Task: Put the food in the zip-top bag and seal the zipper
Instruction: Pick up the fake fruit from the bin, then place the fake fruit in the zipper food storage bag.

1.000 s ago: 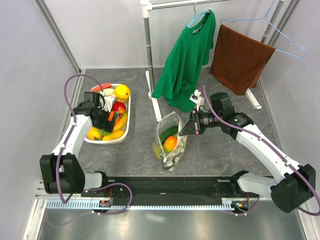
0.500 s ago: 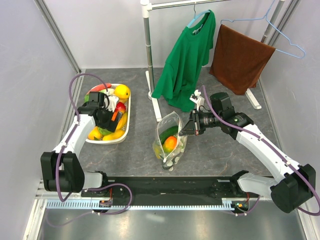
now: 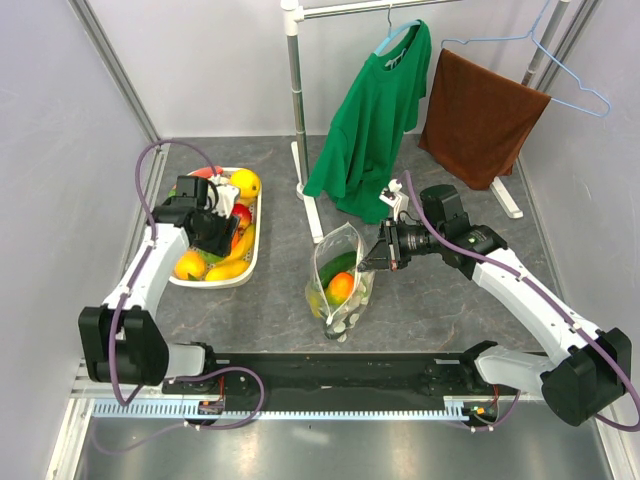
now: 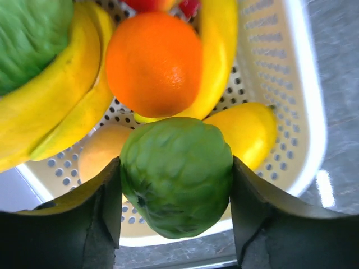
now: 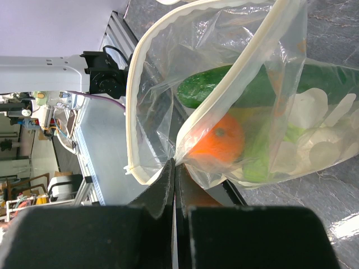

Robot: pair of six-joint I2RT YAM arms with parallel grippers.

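Two robot arms are working on the grey table point(image 3: 450, 300). The left gripper point(image 4: 175, 190) has one pale-green leafy toy cabbage point(image 4: 179, 162) squeezed between its two dark fingers point(image 4: 106, 224). It holds the cabbage just over the white plastic tray with little holes point(image 4: 291, 112).

Near the cabbage in the tray I count one round orange point(image 4: 154, 61), one yellow lemon point(image 4: 247, 134), one pale peach-coloured fruit point(image 4: 101, 159) and one more green leafy thing point(image 4: 28, 39). There are long yellow bananas point(image 4: 56, 106) too, but I cannot count them well.

The right gripper point(image 5: 175, 168) is closed tight on the rim of the clear dotted zip-top bag point(image 5: 162, 84). The bag stands in the middle of the table, and its whitish zipper point(image 5: 134, 101) is open. Inside I see one dark green cucumber point(image 5: 224, 87), one small orange fruit point(image 5: 216, 143) and something light green point(image 5: 263, 157).
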